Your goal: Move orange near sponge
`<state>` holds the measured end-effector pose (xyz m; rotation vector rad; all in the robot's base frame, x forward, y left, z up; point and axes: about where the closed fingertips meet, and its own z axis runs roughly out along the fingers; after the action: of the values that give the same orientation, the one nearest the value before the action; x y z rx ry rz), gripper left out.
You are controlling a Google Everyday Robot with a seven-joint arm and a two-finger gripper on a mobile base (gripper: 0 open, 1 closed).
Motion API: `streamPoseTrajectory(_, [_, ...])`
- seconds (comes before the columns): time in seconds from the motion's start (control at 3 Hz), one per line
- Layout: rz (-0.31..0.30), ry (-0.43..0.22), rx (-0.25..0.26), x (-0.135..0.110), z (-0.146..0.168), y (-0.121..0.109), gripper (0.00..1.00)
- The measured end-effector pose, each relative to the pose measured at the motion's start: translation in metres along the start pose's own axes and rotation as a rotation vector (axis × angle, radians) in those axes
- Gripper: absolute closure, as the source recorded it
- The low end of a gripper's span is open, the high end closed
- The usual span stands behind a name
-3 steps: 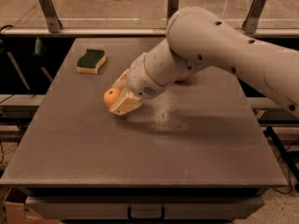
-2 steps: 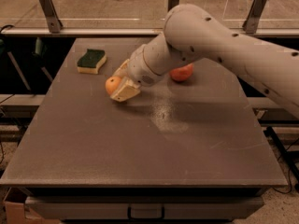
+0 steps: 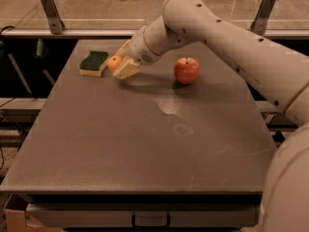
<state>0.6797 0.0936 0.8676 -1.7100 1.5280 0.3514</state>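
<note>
Grey bench (image 3: 145,144): gripper (image 3: 119,67), clamped on orange (image 3: 114,62), has carried it from well away to just beside sponge (image 3: 93,63); probably only lowering and release remain.

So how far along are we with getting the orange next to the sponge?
Mostly done: the orange is right beside the sponge at the table's far left corner, nearly touching it. In hand: the claw is closed on the orange; whether the fruit rests on the table I cannot tell. Left: release it and back away.
</note>
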Motion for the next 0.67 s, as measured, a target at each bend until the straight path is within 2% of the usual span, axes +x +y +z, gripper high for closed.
streamPoseTrajectory(0.33, [0.000, -0.038, 0.008, -0.007, 0.011, -0.021, 0.83])
streamPoseTrajectory(0.67, [0.013, -0.060, -0.004, -0.011, 0.028, -0.028, 0.60])
